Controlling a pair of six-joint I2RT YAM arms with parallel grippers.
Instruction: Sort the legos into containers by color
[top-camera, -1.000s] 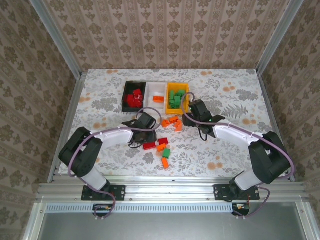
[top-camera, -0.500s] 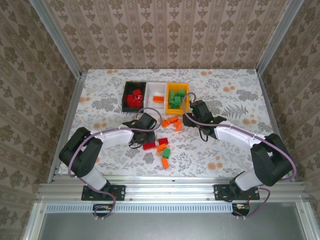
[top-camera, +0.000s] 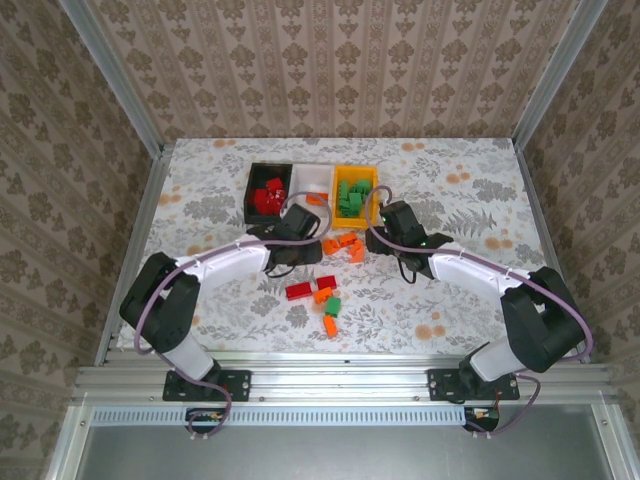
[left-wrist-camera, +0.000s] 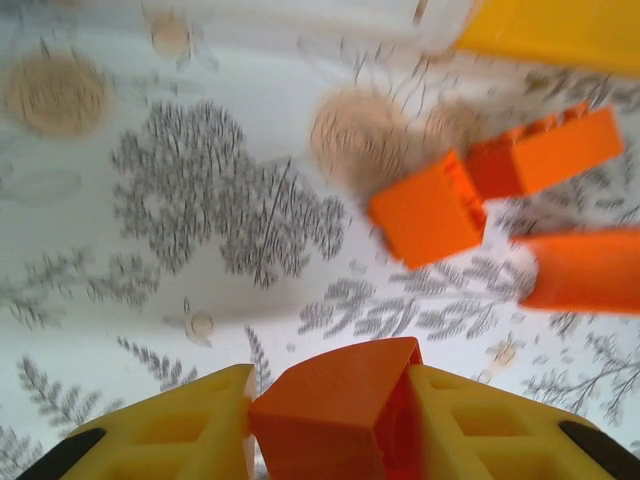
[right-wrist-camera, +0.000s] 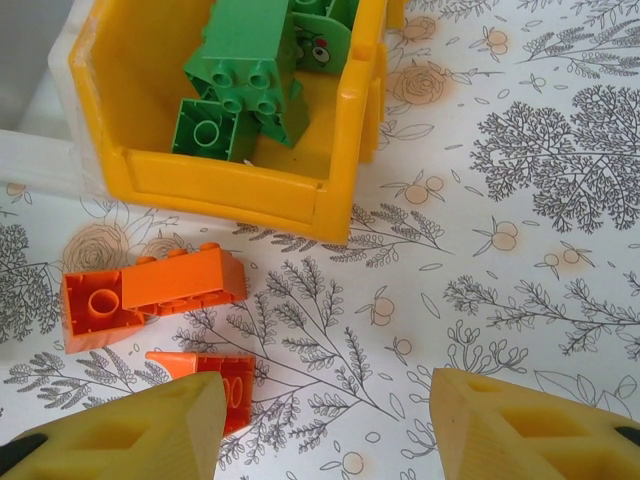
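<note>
Loose red, orange and green plastic bricks (top-camera: 326, 297) dot the near side of the flower-patterned table (top-camera: 470, 190). Beyond them, the left gripper (left-wrist-camera: 330, 425) pinches a small orange brick (left-wrist-camera: 340, 395) between yellow fingers (left-wrist-camera: 170, 435). The right gripper (right-wrist-camera: 330, 420) hangs spread wide near the yellow-orange plastic bin (right-wrist-camera: 240, 190) of green bricks (right-wrist-camera: 250, 70). The white bin (top-camera: 313, 172) and black bin (top-camera: 250, 197) adjoin on its left.

Table (top-camera: 470, 200), floral print top: bins at back-centre, loose bricks in front of them.
Black bin (top-camera: 251, 195), white bin (top-camera: 312, 178) & yellow bin (top-camera: 375, 195) sit joined in a row, L to R. Just in front of the yellow bin: orange cluster (top-camera: 345, 243), a few bricks bunched tog. Nearer the front, a close group: red brick (top-camera: 298, 291), 2nd red brick (top-camera: 326, 282), orange brick (top-camera: 322, 295), green brick (top-camera: 333, 305), then a last orange brick (top-camera: 329, 326) nearest the front edge.
</note>
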